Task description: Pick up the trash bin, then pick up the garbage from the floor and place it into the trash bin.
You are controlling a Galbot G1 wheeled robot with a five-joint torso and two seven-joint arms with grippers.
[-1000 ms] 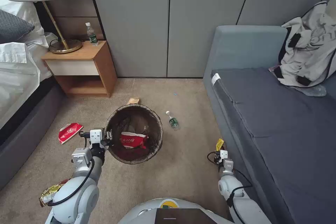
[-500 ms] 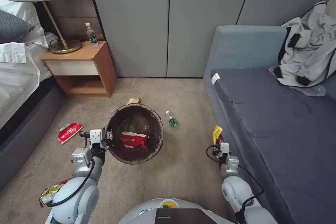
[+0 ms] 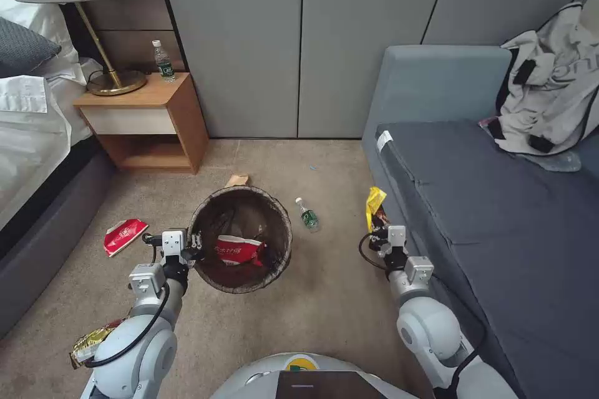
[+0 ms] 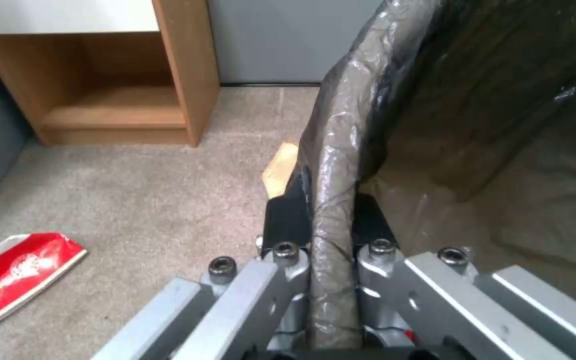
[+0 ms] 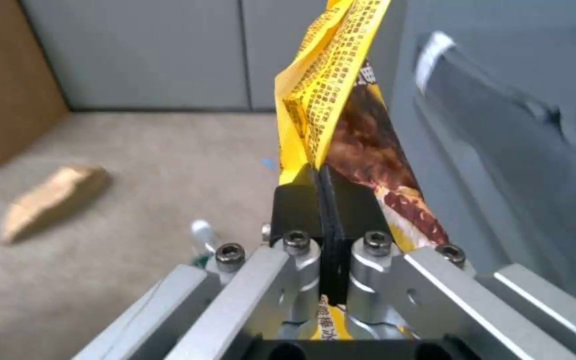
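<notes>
From the head view, the left pincer (image 3: 187,248) clamps the near-left rim of the trash bin (image 3: 241,238), while the right pincer (image 3: 379,232) pinches a yellow wrapper (image 3: 374,204) beside the sofa (image 3: 474,212), well apart from the bin. The step in hand looks like carrying this piece over; the next move calls for bringing it above the opening.

At the left wrist, black pads squeeze the bag-lined rim (image 4: 331,200).

At the right wrist, both pads press together on the wrapper's lower edge (image 5: 331,150), upright above them.
</notes>
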